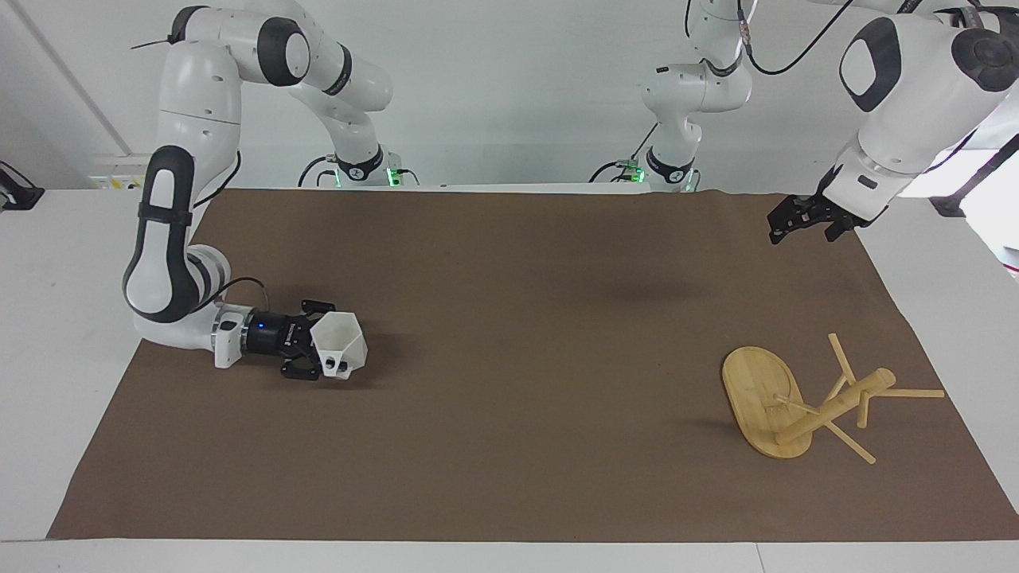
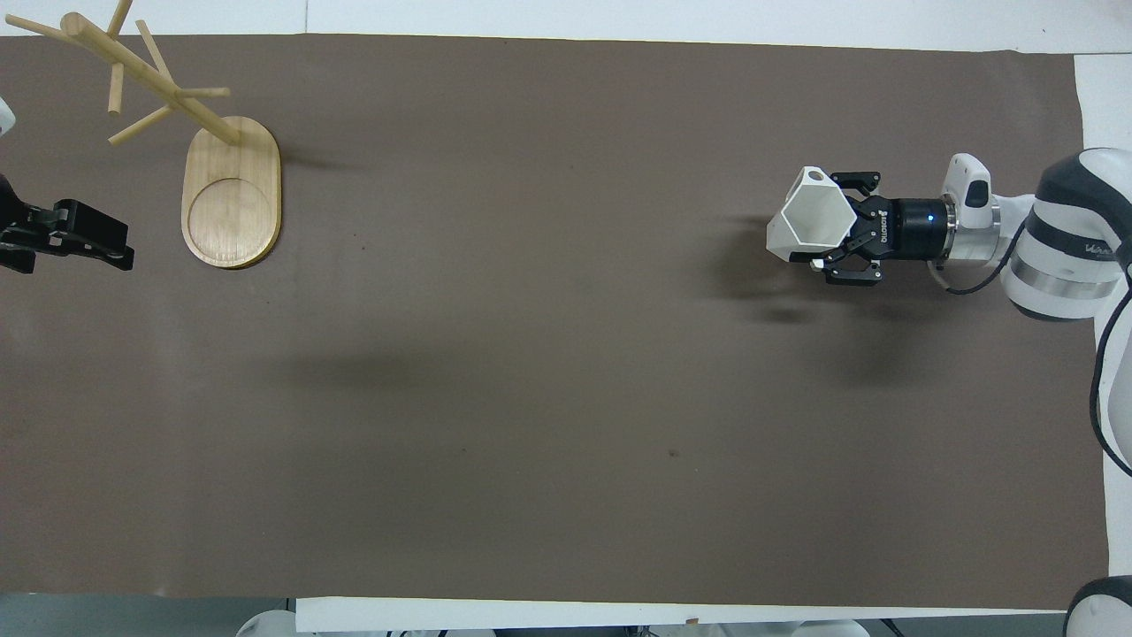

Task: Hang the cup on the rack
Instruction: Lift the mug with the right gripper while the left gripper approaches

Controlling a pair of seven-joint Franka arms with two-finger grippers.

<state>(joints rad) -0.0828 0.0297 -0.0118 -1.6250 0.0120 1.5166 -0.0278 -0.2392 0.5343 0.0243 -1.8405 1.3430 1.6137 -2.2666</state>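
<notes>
Though the lines below are short, each is a reading of the scene as it lies.

Cup: small white faceted cup point(image 1: 341, 346) with a hexagonal rim and a blocky pierced handle, pinched across opposite sides by the right gripper point(image 1: 312, 356), mouth sideways toward the rack and handle out to the side; it looks raised just off the mat, at the right arm's end of the counter point(image 1: 32, 382).

Right gripper: lying nearly level, fingers pressed onto the cup's opposite walls.

Grip risk: the hold is across the cup's opposite sides, but I judge the cup could swivel or slip out during a quick carry.

Handle risk: with the handle out to the side, its hole will need turning to meet a peg; a poor wrist angle would make the peg strike the cup's side.

Rack: light bamboo mug tree point(image 1: 804, 402) with an oval base, a thick post and thin pegs, well apart from the right gripper, at the left arm's end.

Rack risk: the base is free, so a sideways shove from the cup could slide or tip the rack.

Left gripper point(image 1: 800, 223): spread and empty, waiting over the mat's edge near the rack; a carry coming across may crowd it.
</notes>
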